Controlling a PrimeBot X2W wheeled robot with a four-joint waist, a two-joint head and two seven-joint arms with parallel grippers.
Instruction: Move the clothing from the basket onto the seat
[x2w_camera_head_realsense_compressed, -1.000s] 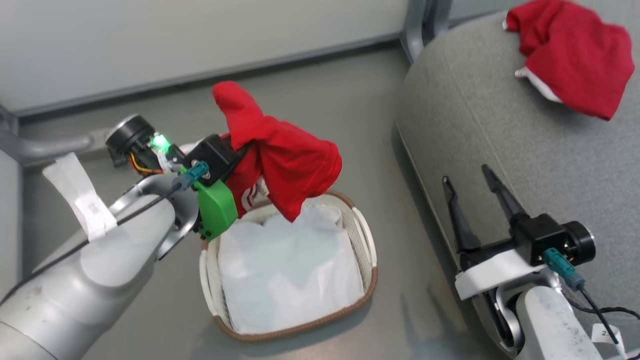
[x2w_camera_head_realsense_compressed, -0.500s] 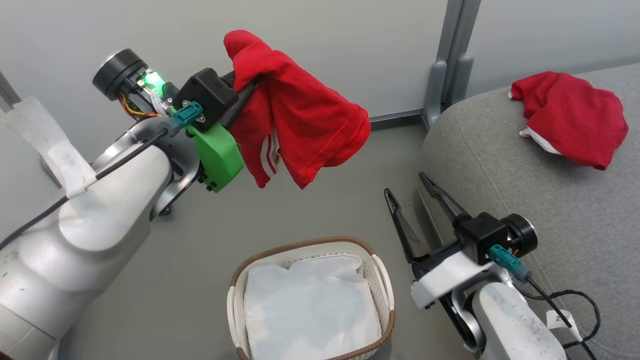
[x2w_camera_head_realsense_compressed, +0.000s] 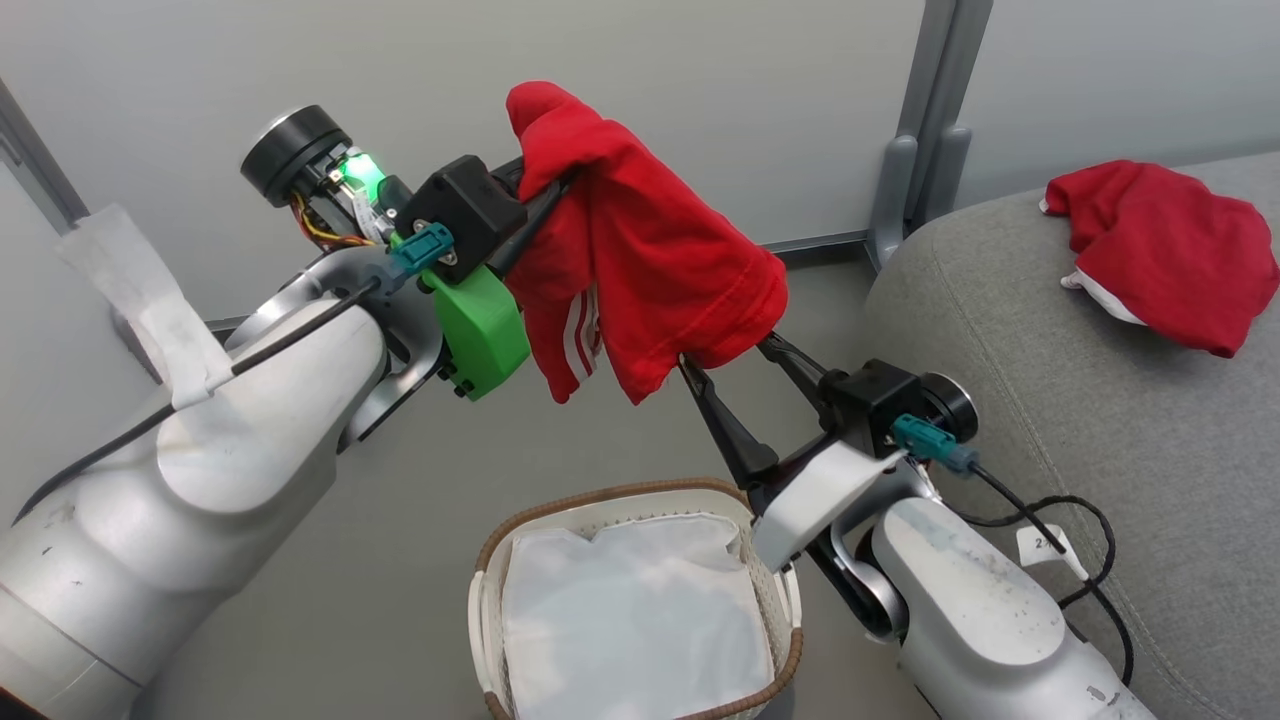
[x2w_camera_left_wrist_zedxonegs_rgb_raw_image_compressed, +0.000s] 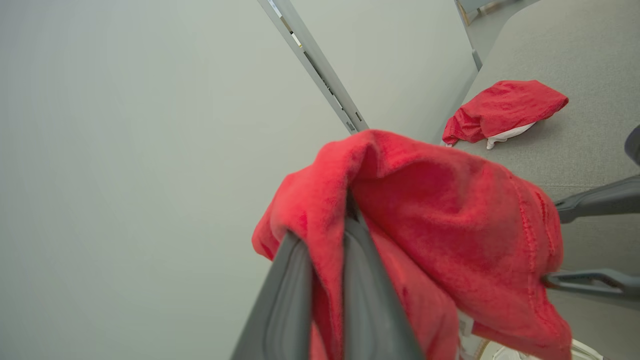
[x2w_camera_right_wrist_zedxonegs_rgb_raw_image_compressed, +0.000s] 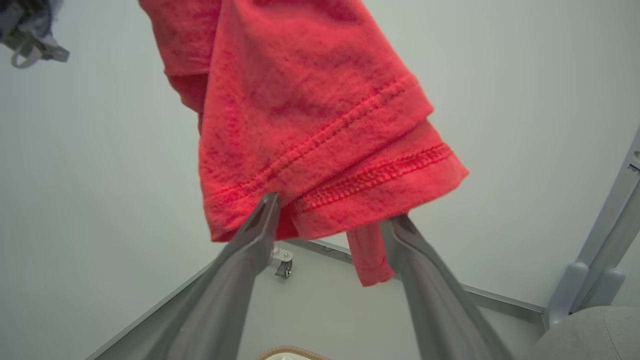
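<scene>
Now the left gripper (x2w_camera_head_realsense_compressed: 545, 200), clamped on the red shirt (x2w_camera_head_realsense_compressed: 660, 260), has lifted it clear of the basket (x2w_camera_head_realsense_compressed: 790, 640). The right gripper (x2w_camera_head_realsense_compressed: 725, 352) has risen, jaws apart, straddling its hanging edge. Another red garment (x2w_camera_head_realsense_compressed: 1170, 260) lies far right on the seat (x2w_camera_head_realsense_compressed: 1050, 400), so a handover seems likely.

A pale grey wall (x2w_camera_head_realsense_compressed: 650, 60) stands behind, divided by a grey metal post (x2w_camera_head_realsense_compressed: 935, 100). A thin strip (x2w_camera_head_realsense_compressed: 815, 243) runs along its foot (darker than the wall). The floor (x2w_camera_head_realsense_compressed: 400, 560) is smooth grey. One small caster wheel (x2w_camera_right_wrist_zedxonegs_rgb_raw_image_compressed: 284, 269) stands near the wall.
</scene>
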